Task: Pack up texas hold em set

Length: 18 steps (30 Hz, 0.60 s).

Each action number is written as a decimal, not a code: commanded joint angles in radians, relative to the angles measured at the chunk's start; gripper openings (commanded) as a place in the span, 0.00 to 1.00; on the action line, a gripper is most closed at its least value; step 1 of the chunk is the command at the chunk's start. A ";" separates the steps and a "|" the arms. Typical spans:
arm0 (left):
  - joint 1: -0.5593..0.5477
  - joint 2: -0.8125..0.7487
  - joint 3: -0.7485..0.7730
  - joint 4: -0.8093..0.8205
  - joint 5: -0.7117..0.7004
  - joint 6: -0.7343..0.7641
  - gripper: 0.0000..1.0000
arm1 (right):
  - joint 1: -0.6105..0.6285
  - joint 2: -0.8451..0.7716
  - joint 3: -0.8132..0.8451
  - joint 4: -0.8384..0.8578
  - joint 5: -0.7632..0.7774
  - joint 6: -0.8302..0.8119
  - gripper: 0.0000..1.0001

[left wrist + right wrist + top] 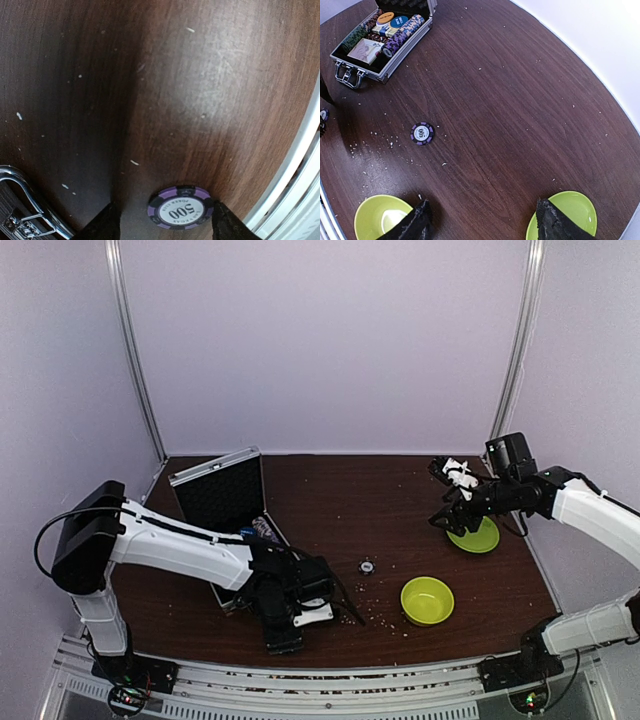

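The silver case (pixel 222 492) stands open at the left, lid up. In the right wrist view the case (pixel 379 41) holds rows of striped chips, an orange button (pixel 385 16), a blue button (pixel 399 21) and a card deck (pixel 365 50). My left gripper (pixel 340 614) is open and low over the table in front of the case. A purple 500 chip (pixel 181 207) lies flat between its fingers, against the right finger (pixel 227 225). A second purple 500 chip (pixel 422 133) lies loose mid-table and shows in the top view (pixel 367 566). My right gripper (pixel 482 227) is open and empty, raised at the right (pixel 446 516).
A lime-green bowl (pixel 427 600) stands right of centre. A lime-green plate (pixel 476 536) lies under my right gripper. The case handle (pixel 25 200) is just behind my left gripper. The metal rail (pixel 300 190) runs along the near edge. Crumbs dot the table.
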 commanded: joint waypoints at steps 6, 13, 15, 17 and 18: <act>-0.033 0.045 -0.022 0.054 0.083 0.021 0.63 | -0.003 0.018 0.019 -0.024 0.001 -0.009 0.71; -0.044 0.048 -0.036 0.063 0.072 0.019 0.64 | -0.004 0.019 0.021 -0.029 -0.002 -0.011 0.71; -0.044 0.059 -0.038 0.058 0.047 0.012 0.63 | -0.003 0.021 0.022 -0.033 -0.003 -0.010 0.71; -0.044 0.069 -0.040 0.054 0.034 0.009 0.62 | -0.002 0.022 0.022 -0.033 -0.004 -0.011 0.71; -0.045 0.072 -0.041 0.051 0.026 0.009 0.62 | -0.003 0.022 0.023 -0.033 -0.004 -0.011 0.71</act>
